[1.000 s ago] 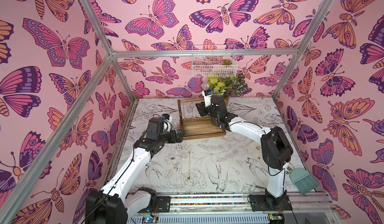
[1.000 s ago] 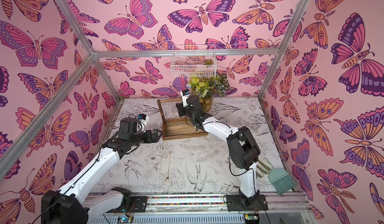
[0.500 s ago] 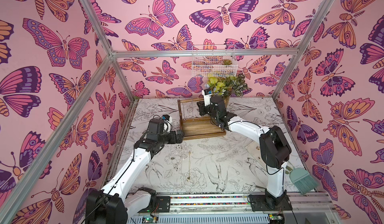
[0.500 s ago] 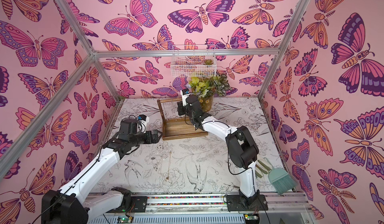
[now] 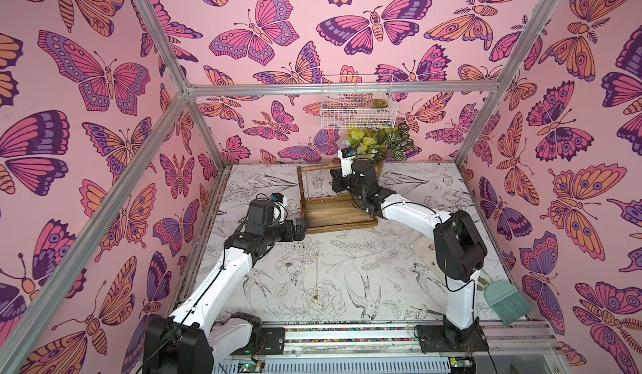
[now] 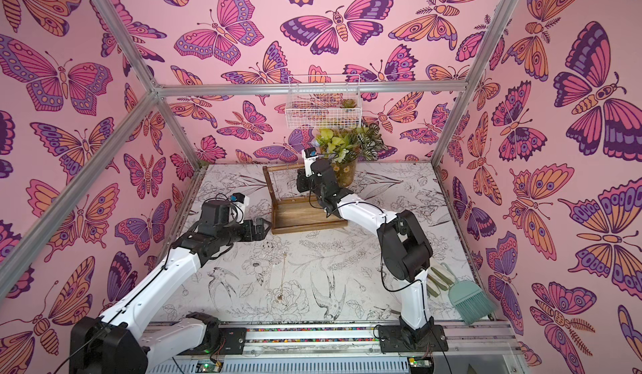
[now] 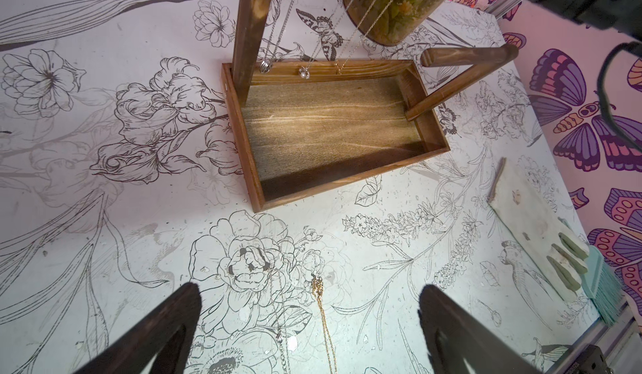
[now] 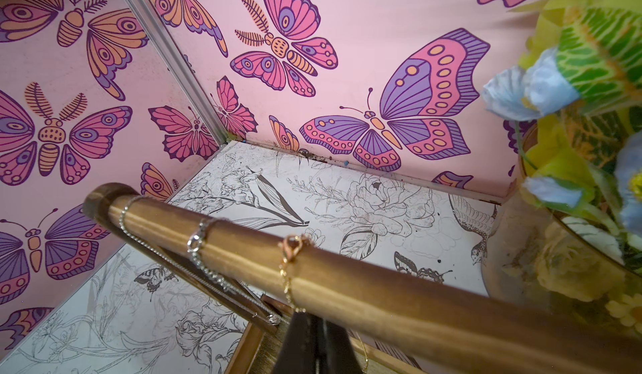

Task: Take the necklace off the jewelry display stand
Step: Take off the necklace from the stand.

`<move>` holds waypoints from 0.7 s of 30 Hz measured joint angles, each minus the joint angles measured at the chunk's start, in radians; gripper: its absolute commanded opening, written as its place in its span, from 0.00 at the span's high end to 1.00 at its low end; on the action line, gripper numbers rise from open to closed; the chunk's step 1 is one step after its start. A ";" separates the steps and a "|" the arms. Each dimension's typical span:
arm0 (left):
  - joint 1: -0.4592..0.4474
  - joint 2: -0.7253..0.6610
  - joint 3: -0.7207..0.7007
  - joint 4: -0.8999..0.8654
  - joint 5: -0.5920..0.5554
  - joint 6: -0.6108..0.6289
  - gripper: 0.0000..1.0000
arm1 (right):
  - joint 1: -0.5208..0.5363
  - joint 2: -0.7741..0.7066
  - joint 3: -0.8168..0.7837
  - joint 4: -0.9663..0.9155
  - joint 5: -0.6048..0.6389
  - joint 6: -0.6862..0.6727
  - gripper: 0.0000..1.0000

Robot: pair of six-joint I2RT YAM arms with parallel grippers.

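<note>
Pinches gold necklace (image 8: pixel 293 244), draped over top bar (image 8: pixel 382 296) of jewelry display stand (image 5: pixel 333 216), in tightly closed right gripper (image 8: pixel 314 323) just below that bar; holds left gripper (image 7: pixel 311 290) spread wide above table (image 7: pixel 104 198) near tray base (image 7: pixel 330 122)

A robot test cell, dressed like a stage set; a bare aluminium frame (image 5: pixel 342 89) holds pink butterfly-print panels (image 5: pixel 104 77) on the left, far and right sides; the tabletop (image 5: pixel 347 261) is covered with line-drawn flowers and birds; the left arm (image 5: pixel 222 275) and right arm (image 5: pixel 413 212) stand on a rail (image 5: pixel 347 337) along the near edge, with cables exposed; props are few: a jewelry display stand (image 5: pixel 333 212), a wire basket (image 5: pixel 357 106) on the far wall, a potted plant (image 5: pixel 378 143), a teal brush (image 5: pixel 507 302) near right.
</note>
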 measured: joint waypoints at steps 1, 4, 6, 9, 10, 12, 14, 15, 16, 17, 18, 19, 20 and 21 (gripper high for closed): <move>0.000 0.000 0.000 0.000 0.000 0.000 0.00 | 0.000 0.000 0.000 0.000 0.000 0.000 1.00; 0.000 0.000 -0.001 0.000 0.000 0.000 0.00 | 0.000 -0.001 -0.003 0.002 0.000 0.000 1.00; 0.000 0.000 -0.003 0.000 0.000 0.000 0.00 | 0.000 -0.005 -0.010 0.003 0.000 -0.001 1.00; 0.000 0.000 -0.006 0.000 0.000 0.000 0.00 | 0.000 -0.016 -0.029 0.003 0.002 -0.001 1.00; 0.000 0.000 -0.006 0.000 0.000 0.000 0.00 | 0.000 -0.021 -0.034 0.002 0.004 -0.001 1.00; 0.000 0.000 -0.006 0.000 0.000 0.000 0.00 | 0.000 -0.030 -0.041 0.003 0.008 -0.002 1.00; 0.000 0.000 -0.007 0.000 0.002 0.000 0.00 | -0.002 -0.043 -0.050 0.003 0.011 -0.004 1.00; 0.000 0.000 -0.008 0.000 0.003 0.000 0.00 | -0.003 -0.048 -0.054 0.003 0.014 -0.005 1.00; 0.000 0.000 -0.008 0.001 0.004 0.000 0.00 | -0.004 -0.055 -0.059 0.003 0.016 -0.005 1.00; 0.000 0.000 -0.009 0.000 0.005 0.000 0.00 | -0.006 -0.064 -0.065 0.003 0.018 -0.005 1.00; 0.000 0.000 -0.010 0.000 0.007 0.000 0.00 | -0.009 -0.072 -0.071 0.003 0.019 -0.006 1.00; 0.000 0.000 -0.010 0.001 0.008 0.000 0.00 | -0.012 -0.081 -0.078 0.002 0.022 -0.008 1.00; 0.000 0.000 -0.010 0.001 0.010 0.000 0.00 | -0.016 -0.088 -0.083 0.003 0.024 -0.009 1.00; 0.000 0.000 -0.010 0.001 0.011 0.000 0.00 | -0.020 -0.096 -0.087 0.002 0.026 -0.009 1.00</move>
